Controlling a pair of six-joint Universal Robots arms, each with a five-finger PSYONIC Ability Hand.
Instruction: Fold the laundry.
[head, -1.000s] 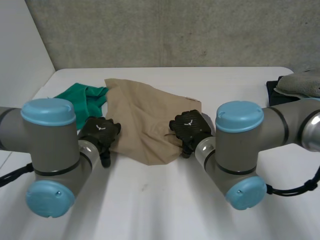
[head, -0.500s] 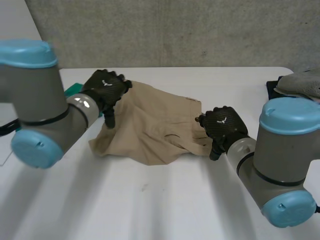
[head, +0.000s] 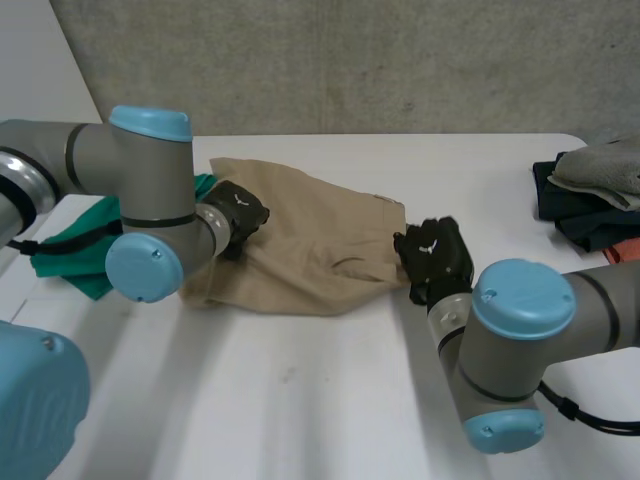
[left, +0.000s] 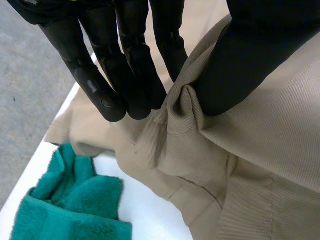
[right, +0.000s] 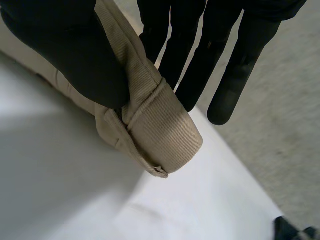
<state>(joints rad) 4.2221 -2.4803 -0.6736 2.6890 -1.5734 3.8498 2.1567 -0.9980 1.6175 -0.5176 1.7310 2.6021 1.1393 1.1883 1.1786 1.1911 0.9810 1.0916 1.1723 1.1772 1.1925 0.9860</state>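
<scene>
"How far along is the folding?"

"Barely begun. The tan garment (head: 300, 262) lies rumpled and unfolded in the middle of the table (head: 330, 400). The left hand (head: 238, 208) pinches a fold at its left edge, and the right hand (head: 433, 258) pinches a thick stitched hem at its right."

"Fabric?"

"Fine twill, stiffish. A fluffy green towel (left: 65, 205) waits left."

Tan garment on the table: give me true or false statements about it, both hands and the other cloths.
The left hand pinches a fold of the tan twill garment. True.
The right hand is open, clear of the garment. False: it pinches the garment's hemmed edge between thumb and fingers.
The green terry towel lies on top of the garment. False: it lies beside it on the white table.
A pile of grey and dark clothes sits apart from the garment. True.
</scene>
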